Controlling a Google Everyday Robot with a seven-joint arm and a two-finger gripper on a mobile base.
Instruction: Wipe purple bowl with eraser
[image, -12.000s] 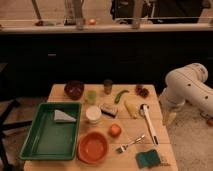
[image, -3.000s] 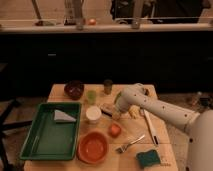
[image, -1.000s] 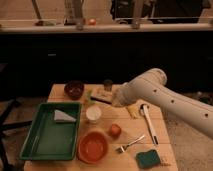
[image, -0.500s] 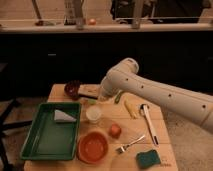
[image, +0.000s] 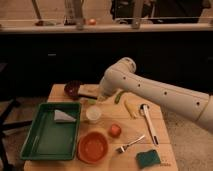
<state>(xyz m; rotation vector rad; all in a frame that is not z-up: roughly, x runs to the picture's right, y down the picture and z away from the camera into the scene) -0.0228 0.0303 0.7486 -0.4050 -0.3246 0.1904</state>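
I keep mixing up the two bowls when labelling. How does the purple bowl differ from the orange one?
The purple bowl is smaller and dark; the orange bowl is larger and bright. The purple bowl sits at the back, the orange bowl at the front beside the green tray. The tool, shut on the eraser, is right beside the purple bowl, away from the orange bowl. Both are round and upright.

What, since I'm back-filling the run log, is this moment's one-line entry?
gripper: shut on eraser | position: beside purple bowl, back of table | eraser-bowl contact: cannot tell
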